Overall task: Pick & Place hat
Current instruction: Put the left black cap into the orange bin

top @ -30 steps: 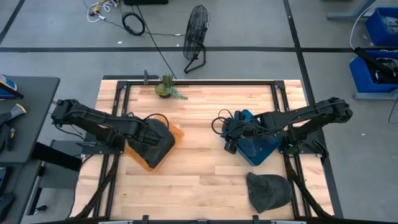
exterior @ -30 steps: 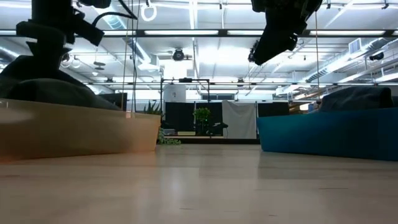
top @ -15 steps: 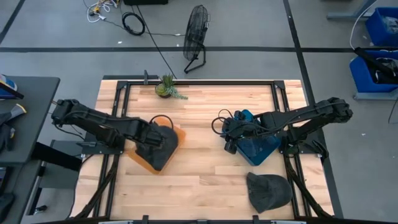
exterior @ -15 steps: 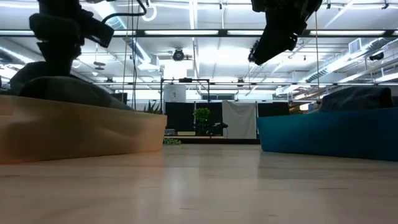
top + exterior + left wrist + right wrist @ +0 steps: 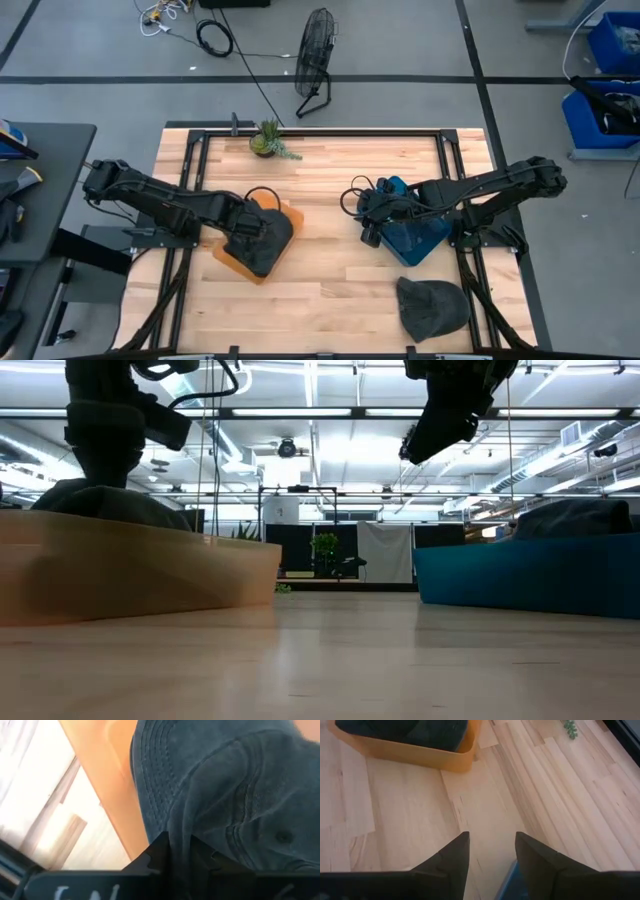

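The left gripper [image 5: 262, 240] is pressing down into the shallow orange plastic bin [image 5: 288, 213], its fingers pinching the fabric of a dark grey cloth cap [image 5: 235, 795] that is lying inside that bin, right under the wrist. Across the pale wooden plank table [image 5: 330, 290], well apart from it, the right gripper [image 5: 368, 222] is hanging over the inner edge of a blue plastic bin with its fingers [image 5: 451, 856] spread and nothing between them; the bin [image 5: 415, 240] has something dark inside. A second dark grey cap [image 5: 432, 306] is lying flat on the table nearer the front edge, past the blue bin. That is making two bins, two caps in plain sight and two arms. Compared with a second ago, the left arm is reaching further toward the table's middle, the orange bin is sitting shifted the same way, and the right arm is staying where it was.
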`<act>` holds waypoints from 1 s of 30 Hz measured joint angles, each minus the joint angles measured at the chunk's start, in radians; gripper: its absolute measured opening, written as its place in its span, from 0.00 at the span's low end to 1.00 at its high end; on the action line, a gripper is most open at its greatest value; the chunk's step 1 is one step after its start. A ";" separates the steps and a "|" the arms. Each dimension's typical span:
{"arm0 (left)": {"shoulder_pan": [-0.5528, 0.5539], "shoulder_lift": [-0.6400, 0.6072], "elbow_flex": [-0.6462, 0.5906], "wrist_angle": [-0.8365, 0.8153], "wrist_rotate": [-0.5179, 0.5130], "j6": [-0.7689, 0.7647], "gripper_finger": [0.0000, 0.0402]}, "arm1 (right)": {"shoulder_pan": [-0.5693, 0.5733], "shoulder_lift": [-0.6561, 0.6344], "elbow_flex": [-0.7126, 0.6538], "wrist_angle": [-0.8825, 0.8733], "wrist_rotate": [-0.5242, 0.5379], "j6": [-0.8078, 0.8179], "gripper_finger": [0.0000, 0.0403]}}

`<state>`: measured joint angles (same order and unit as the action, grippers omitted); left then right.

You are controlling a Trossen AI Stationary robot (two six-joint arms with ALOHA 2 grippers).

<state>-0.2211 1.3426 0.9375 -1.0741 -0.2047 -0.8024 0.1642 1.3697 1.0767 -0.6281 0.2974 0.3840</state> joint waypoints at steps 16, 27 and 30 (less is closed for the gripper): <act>0.000 0.000 0.000 0.102 0.057 0.076 0.33 | 0.000 0.000 0.000 0.001 0.000 0.000 0.41; 0.017 -0.018 0.031 0.121 0.199 0.166 0.33 | 0.000 0.000 0.000 0.015 0.000 -0.011 0.41; 0.016 -0.023 0.058 0.116 0.195 0.216 0.33 | 0.000 0.000 0.000 0.015 0.000 -0.036 0.41</act>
<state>-0.2054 1.3198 0.9955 -0.9580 -0.0101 -0.5860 0.1642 1.3697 1.0767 -0.6128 0.2973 0.3479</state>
